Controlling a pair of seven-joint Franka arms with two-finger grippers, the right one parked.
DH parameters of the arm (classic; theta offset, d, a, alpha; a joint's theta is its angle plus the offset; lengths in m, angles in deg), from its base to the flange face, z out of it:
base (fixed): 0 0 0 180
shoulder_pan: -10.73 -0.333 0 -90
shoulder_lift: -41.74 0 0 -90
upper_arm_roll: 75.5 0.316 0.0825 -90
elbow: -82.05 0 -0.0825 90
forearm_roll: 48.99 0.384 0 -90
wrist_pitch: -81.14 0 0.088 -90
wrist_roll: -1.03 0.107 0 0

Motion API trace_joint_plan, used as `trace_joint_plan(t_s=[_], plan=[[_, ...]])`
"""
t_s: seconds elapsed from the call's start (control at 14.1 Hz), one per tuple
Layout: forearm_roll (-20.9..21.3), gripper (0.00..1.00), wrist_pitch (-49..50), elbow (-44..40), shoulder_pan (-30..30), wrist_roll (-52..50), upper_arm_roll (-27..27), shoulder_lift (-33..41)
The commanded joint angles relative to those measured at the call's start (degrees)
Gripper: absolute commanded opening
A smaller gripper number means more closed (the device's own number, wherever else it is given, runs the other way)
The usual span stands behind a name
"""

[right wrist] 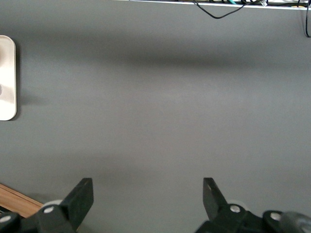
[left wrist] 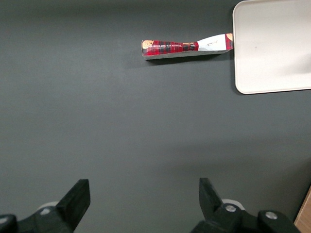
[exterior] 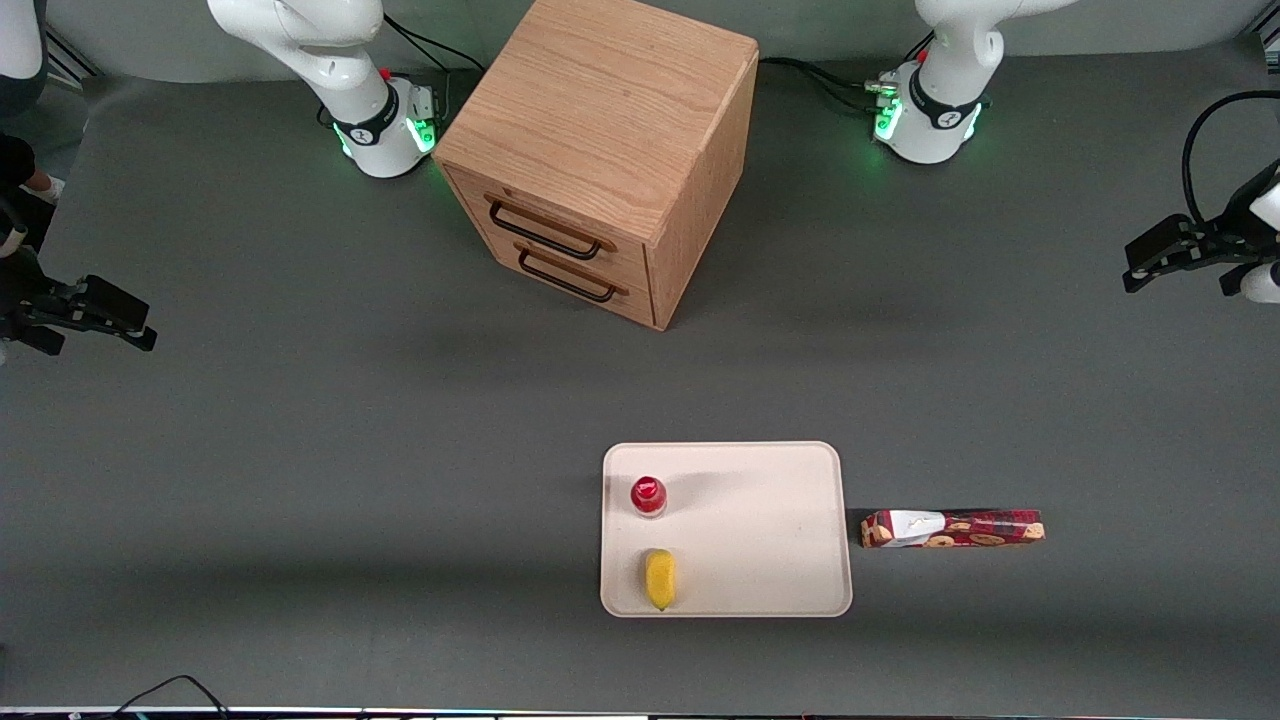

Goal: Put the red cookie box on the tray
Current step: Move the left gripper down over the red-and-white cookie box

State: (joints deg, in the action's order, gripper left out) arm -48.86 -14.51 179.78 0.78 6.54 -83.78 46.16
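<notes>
On the grey table [exterior: 300,450] the box [exterior: 952,529] lies flat just beside the tray [exterior: 780,560], on the tray's short side toward the working arm's end, with a thin strip of table between them. Its long axis runs straight away from the tray, and the end with the white patch is the one nearest the rim. Dark red plaid and tan round cookies cover the rest of the carton. There is small print on the white patch, but it cannot be read, and no brand name can be made out.

Two things sit on the tray, both near its short side toward the parked arm: a bottle [exterior: 648,495] with a red cap, standing, and a banana [exterior: 659,578] nearer the front camera than the bottle.

Farther from the camera stands a cabinet [exterior: 600,150] of light wood with two drawers and dark handles.

High above the table at the working arm's end, the gripper [left wrist: 145,199] hangs well apart from the box, fingers [left wrist: 77,196] spread wide with nothing between them.
</notes>
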Motion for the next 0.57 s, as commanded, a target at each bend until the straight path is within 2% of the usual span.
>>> trace_joint_plan(t_s=[0.0,0.21,0.49], plan=[[0.74,1.0,1.26,0.09,-0.59,0.12,-0.6,1.11],[0.83,1.0,1.09,0.09,-0.24,1.43,-0.6,0.5],[2.85,1.0,-2.41,0.71,1.08,16.52,-0.6,-4.14]])
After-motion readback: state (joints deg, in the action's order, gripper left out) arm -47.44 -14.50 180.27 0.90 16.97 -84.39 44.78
